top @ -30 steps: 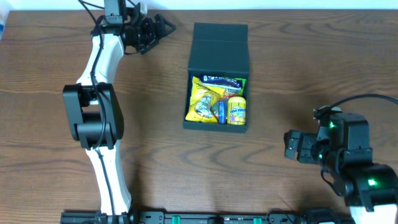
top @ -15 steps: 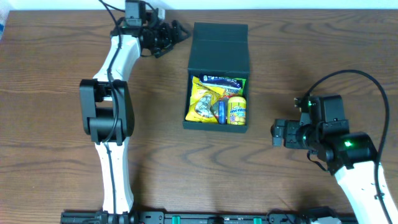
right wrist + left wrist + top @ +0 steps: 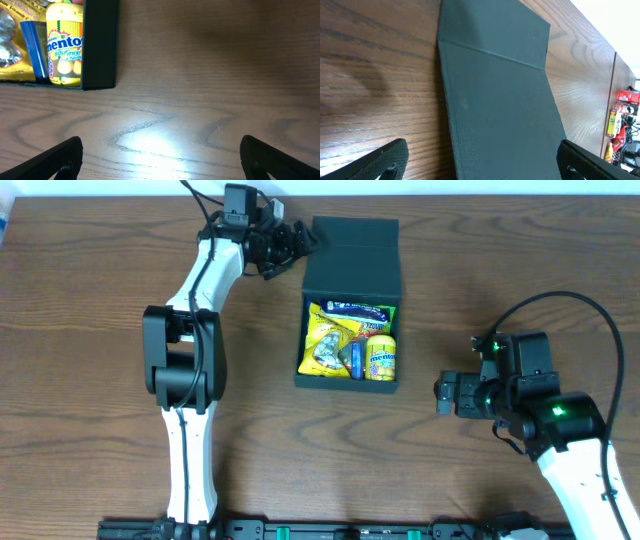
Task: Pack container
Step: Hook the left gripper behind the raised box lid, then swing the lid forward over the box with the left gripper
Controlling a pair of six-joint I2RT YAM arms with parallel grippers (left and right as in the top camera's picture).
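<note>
The dark teal container [image 3: 320, 378] stands open mid-table, its flap lid [image 3: 352, 255] raised at the back. Inside are yellow snack packets [image 3: 330, 340], a blue item [image 3: 356, 360] and a yellow Mentos tub [image 3: 381, 357]. My left gripper [image 3: 298, 240] is open at the lid's left edge; in the left wrist view its fingers [image 3: 480, 162] straddle the lid [image 3: 505, 100]. My right gripper [image 3: 447, 395] is open and empty over bare table, right of the container; the right wrist view shows its fingers [image 3: 160, 157], the container's corner [image 3: 102, 50] and the Mentos tub [image 3: 64, 45].
The wooden table's far edge shows in the left wrist view, with red and yellow items [image 3: 621, 112] beyond it. Cables run from the right arm [image 3: 560, 305].
My left arm has swung right, bringing its gripper from left of the container up to the lid's edge. My right arm rose and moved left earlier, then held still.
</note>
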